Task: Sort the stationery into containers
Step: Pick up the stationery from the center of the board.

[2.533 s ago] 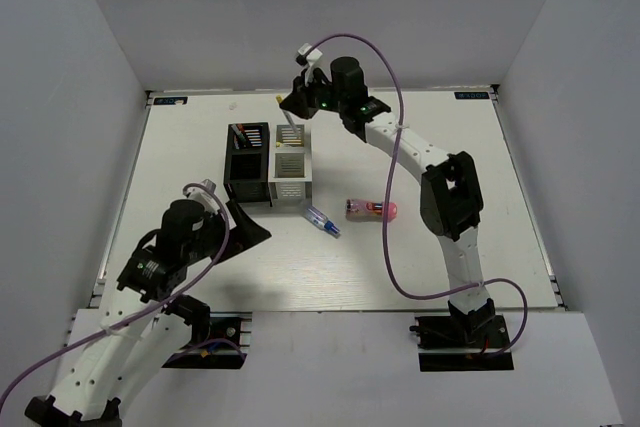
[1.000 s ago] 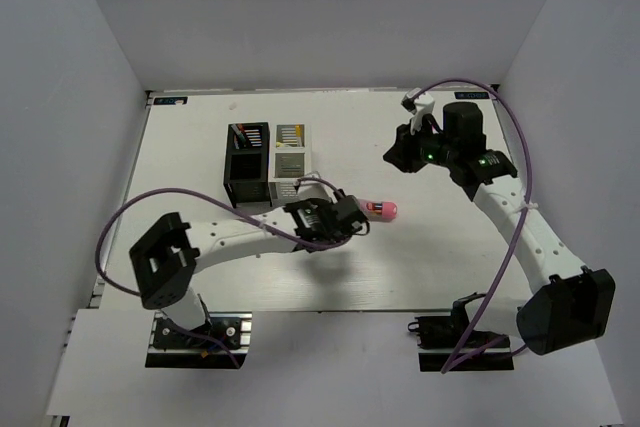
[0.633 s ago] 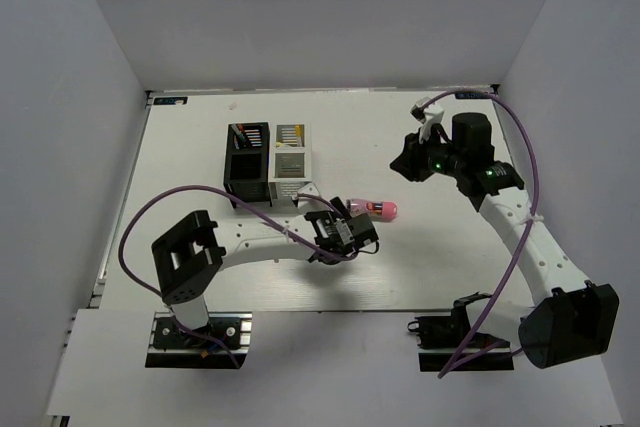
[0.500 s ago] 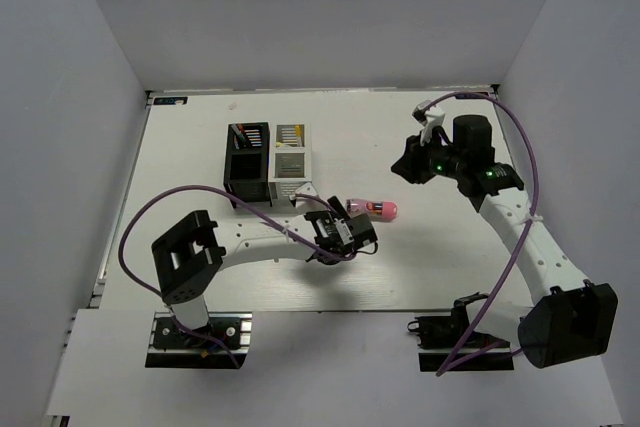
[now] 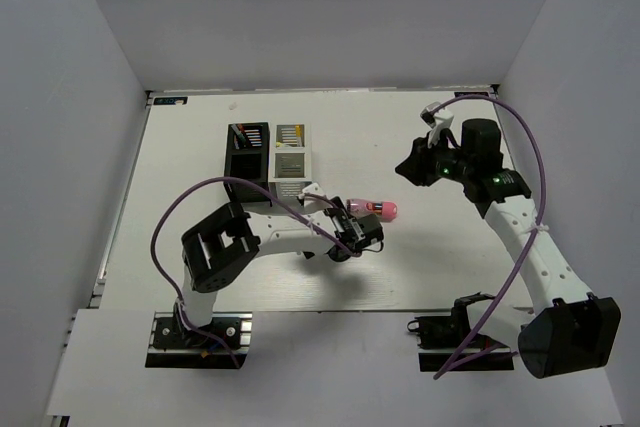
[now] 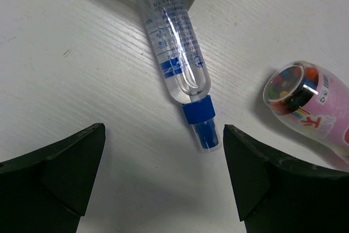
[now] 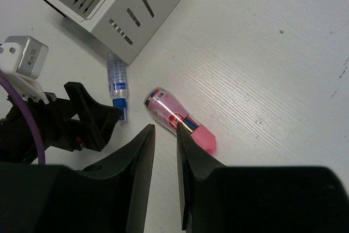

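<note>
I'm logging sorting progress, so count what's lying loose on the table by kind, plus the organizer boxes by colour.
Blue-clear pen: 1
Pink cylinder: 1
Black box: 1
White box: 1
Total: 4

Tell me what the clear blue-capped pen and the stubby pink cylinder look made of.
Clear blue-capped pen: likely glossy transparent plastic; see-through barrel with glare streaks. Stubby pink cylinder: seemingly clear plastic under a pink printed label; coloured contents show through its end.
</note>
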You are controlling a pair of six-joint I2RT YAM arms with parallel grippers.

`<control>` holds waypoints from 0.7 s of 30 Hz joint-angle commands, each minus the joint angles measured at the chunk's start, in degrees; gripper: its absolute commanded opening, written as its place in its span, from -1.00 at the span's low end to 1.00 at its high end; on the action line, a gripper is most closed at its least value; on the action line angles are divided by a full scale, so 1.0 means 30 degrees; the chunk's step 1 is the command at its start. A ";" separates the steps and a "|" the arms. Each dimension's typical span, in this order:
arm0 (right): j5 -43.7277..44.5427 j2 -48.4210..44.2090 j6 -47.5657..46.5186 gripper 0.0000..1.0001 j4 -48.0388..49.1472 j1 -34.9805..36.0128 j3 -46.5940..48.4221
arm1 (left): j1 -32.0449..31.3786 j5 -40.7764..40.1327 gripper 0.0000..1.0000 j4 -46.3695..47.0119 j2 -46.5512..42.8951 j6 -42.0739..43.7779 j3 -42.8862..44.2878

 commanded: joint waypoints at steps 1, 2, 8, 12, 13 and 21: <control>-0.0501 -0.0527 -0.0244 -0.42 0.0378 -0.0311 -0.0225 | 0.0434 -0.1070 0.98 -0.0077 -0.0454 -0.0600 0.0633; -0.0501 -0.0527 -0.0215 -0.42 0.0378 -0.0399 -0.0370 | 0.0638 -0.1070 0.98 -0.0075 -0.0454 -0.0600 0.0633; -0.1028 -0.0439 0.0253 -0.42 0.0671 -0.0662 -0.0430 | 0.1256 -0.0894 0.98 0.0538 -0.0046 0.0511 0.0633; -0.1263 -0.0381 0.0459 -0.42 0.0789 -0.0721 -0.0430 | 0.1664 -0.0545 0.98 0.0890 0.0513 0.1185 0.1333; -0.1292 -0.0381 0.0488 -0.42 0.0760 -0.0722 -0.0459 | 0.1666 -0.0543 0.98 0.0892 0.0832 0.1187 0.1655; -0.1468 -0.0761 0.0489 -0.42 0.0759 -0.1102 -0.0840 | 0.1842 -0.0017 0.87 0.0892 0.1773 0.1744 0.2273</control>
